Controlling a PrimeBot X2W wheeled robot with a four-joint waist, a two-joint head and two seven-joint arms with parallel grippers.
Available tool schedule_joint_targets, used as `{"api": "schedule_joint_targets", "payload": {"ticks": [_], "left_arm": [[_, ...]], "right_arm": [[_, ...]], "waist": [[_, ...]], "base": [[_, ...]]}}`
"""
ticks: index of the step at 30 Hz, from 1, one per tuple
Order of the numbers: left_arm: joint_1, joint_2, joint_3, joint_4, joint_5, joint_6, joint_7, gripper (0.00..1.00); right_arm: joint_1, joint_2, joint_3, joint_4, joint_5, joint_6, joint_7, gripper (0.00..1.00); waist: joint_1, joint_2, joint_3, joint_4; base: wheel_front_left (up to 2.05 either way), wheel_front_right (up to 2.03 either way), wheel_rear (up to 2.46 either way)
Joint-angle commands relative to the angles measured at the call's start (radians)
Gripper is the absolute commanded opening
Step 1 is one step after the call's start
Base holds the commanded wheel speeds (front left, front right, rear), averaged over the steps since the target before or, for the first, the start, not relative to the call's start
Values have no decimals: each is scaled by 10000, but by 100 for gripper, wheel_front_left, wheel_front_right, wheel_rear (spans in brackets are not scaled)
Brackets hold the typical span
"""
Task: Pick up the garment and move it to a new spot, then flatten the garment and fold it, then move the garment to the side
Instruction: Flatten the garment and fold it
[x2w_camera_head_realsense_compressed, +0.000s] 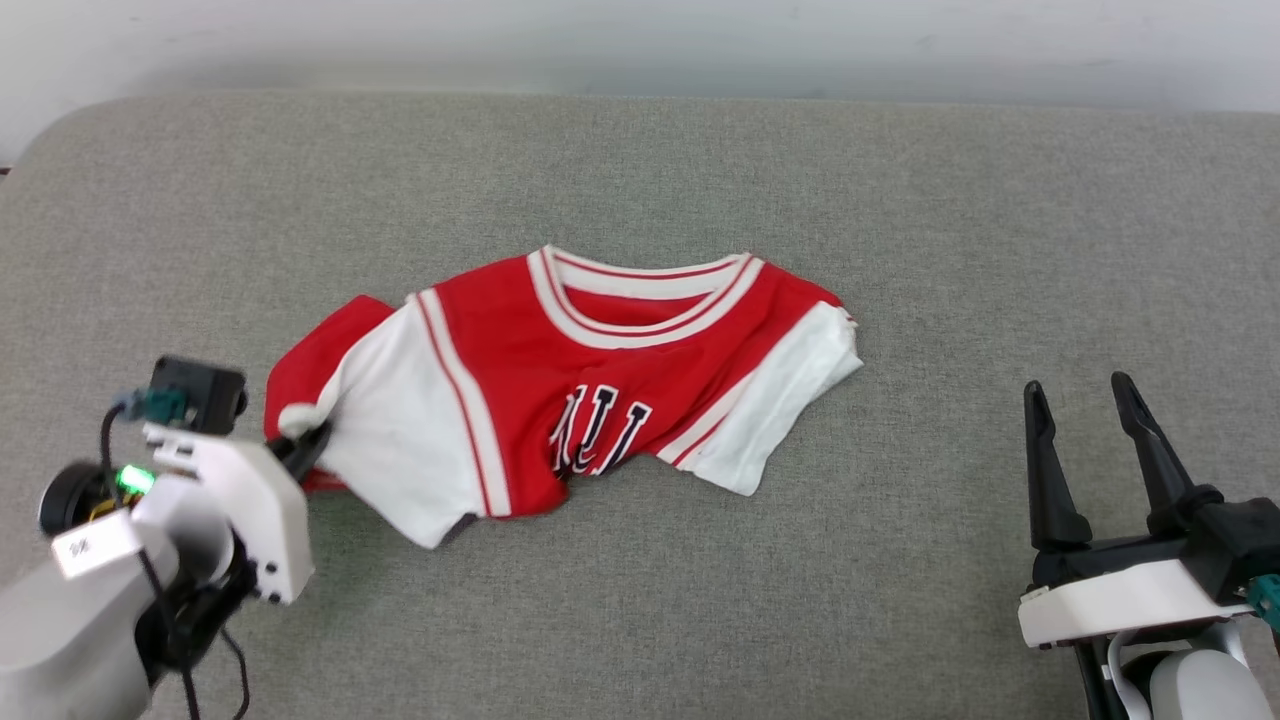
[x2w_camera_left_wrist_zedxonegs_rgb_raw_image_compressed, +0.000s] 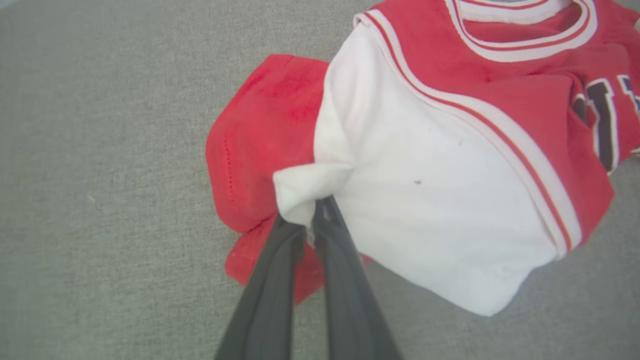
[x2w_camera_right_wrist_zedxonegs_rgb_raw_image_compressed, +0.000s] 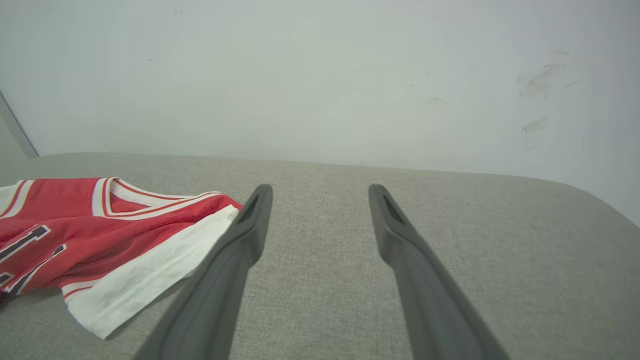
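Left fingers (x2w_camera_left_wrist_zedxonegs_rgb_raw_image_compressed: 272, 285) pinching garment (x2w_camera_left_wrist_zedxonegs_rgb_raw_image_compressed: 425, 150), grey cushion (x2w_camera_left_wrist_zedxonegs_rgb_raw_image_compressed: 100, 150)

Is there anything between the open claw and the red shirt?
No, just bare grey cushion lies between the right gripper and the garment, as the head view shows.

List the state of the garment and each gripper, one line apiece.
garment: crumpled, not flattened, lying on the grey surface, white sleeve corner pinched.
left gripper: shut on the garment's white sleeve corner.
right gripper: open, empty, apart from the garment.
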Motion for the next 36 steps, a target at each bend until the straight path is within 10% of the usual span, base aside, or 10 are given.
{"api": "schedule_joint_targets", "payload": {"ticks": [1,10,11,12,22,36], "left_arm": [[271,85,81,124,-127,47,-133,0],[1510,-403,-34,1473,-915,-237,-385,0],[1534,-516,-6,1589,-920,-229,-493,85],[1506,-590,22,1693,-817,-162,-688,100],[1827,-1097,977,1195,405,1321,-2422,100],[5476,-2486,5522,-2808,5377,3616,-2435,100]], "right_arm": [[77,17,12,10,-20,-10,-24,100],[155,19,-48,95,-133,-10,-24,100],[161,19,-45,107,-150,-10,-24,100],[183,19,-34,123,-169,-10,-24,100],[746,19,-74,194,-155,-10,-24,100],[878,16,-237,-97,-40,-10,-23,100]], "waist": [[0,0,7,-5],[0,0,-134,54],[0,0,-193,68],[0,0,-258,73],[0,0,-1165,242],[0,0,-1953,472]], "base": [[0,0,0],[0,0,0],[0,0,0],[0,0,0],[0,0,0],[0,0,0]]}}
